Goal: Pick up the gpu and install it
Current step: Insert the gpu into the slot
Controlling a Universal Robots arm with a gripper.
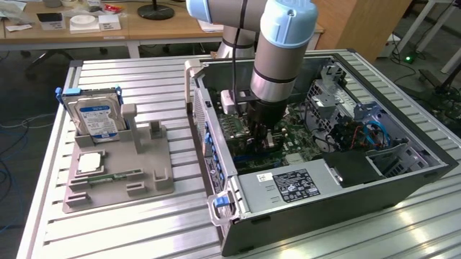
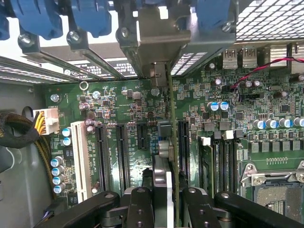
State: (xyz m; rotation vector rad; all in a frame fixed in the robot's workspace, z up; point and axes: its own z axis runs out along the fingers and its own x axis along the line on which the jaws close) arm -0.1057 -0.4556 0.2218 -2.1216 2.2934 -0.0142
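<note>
Inside the open computer case (image 1: 403, 178), my gripper (image 1: 263, 135) is lowered over the motherboard (image 1: 288, 135). In the wrist view the gpu (image 2: 171, 118) shows edge-on as a thin green card between my black fingers (image 2: 140, 209), and my gripper (image 2: 168, 211) is shut on it. The card's silver end bracket (image 2: 159, 42) sits against the case's rear slot wall under the blue clips (image 2: 90, 19). It stands upright in line with the black expansion slots (image 2: 122, 156). Whether its lower edge is seated in a slot is hidden.
On the exterior view's left, a grey fixture (image 1: 119, 172) holds a silver hard drive with a blue label (image 1: 97, 118), a square chip (image 1: 90, 162) and a narrow green memory stick (image 1: 108, 177). The power supply (image 1: 288, 186), drive bays (image 1: 338, 97) and cable bundle (image 2: 19, 128) crowd the case.
</note>
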